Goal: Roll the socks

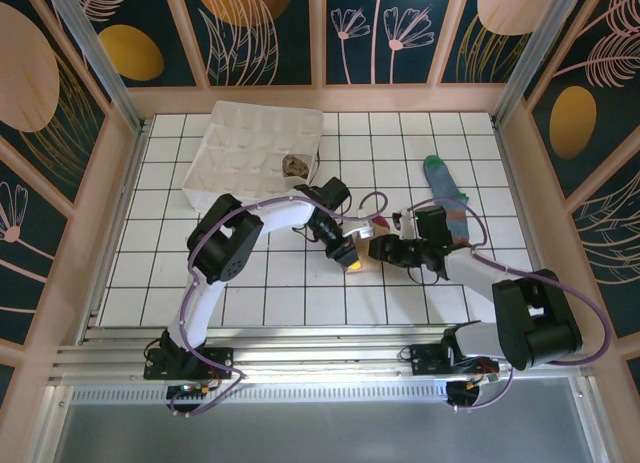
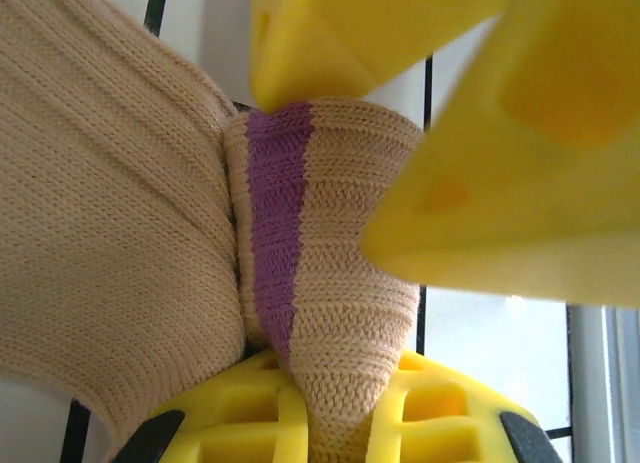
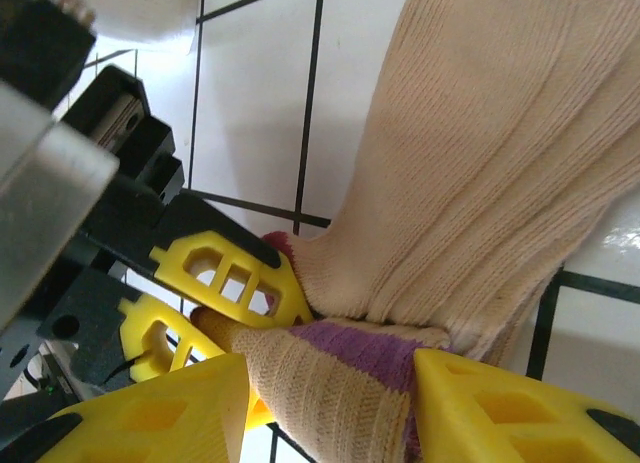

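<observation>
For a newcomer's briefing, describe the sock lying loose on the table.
On the white gridded table, look right, beyond the right arm. The blue-grey sock lies flat there; its green toe sets it apart from the beige sock being gripped.

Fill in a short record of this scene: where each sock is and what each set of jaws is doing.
beige sock: on the table, purple-striped cuff gripped from one side
left gripper: jaws shut on the cuff
right gripper: jaws part open around the cuff
blue-grey sock: lying on the table by the right arm
argyle sock: bundled in the white tray, far left
</observation>
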Available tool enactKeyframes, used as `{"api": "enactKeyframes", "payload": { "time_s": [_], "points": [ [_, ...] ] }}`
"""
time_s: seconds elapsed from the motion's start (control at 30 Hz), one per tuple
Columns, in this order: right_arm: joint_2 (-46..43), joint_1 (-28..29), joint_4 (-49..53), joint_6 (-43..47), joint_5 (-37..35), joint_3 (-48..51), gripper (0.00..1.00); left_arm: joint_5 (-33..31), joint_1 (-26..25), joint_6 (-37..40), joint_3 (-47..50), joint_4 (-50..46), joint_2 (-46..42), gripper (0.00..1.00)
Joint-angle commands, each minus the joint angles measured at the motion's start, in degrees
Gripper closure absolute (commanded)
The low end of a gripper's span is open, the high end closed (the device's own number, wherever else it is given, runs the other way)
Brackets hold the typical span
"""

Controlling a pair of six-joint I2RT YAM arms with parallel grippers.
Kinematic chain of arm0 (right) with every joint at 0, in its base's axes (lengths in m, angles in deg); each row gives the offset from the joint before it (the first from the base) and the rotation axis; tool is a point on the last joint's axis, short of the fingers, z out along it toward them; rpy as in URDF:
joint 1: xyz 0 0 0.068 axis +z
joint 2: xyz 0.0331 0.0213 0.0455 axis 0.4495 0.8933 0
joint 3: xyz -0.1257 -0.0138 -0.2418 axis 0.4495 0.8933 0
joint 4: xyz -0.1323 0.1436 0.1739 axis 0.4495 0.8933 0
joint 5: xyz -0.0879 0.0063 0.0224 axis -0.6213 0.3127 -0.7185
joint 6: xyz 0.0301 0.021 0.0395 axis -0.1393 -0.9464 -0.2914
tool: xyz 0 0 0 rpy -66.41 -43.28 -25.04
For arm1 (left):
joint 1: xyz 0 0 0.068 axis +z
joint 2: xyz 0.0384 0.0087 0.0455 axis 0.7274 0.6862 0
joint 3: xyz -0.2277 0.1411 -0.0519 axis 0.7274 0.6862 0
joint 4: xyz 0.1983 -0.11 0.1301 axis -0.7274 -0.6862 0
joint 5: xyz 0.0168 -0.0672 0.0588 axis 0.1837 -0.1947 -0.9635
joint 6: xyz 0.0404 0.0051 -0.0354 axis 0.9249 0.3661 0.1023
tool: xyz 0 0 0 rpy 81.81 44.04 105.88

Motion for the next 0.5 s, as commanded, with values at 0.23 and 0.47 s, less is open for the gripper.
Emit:
{"api": "enactKeyframes", "payload": {
  "time_s": [0.23, 0.47],
  "points": [
    [7.20, 4.26, 4.56, 0.45, -1.69, -1.56, 0.76, 0.76, -0.04, -2.59, 0.50, 0.25, 2.84, 1.00],
    [14.15, 4.48, 13.86, 1.77, -7.39, -5.97, 1.00, -7.64, -0.05, -3.73, 10.79, 15.99, -7.92, 0.70]
  ]
}}
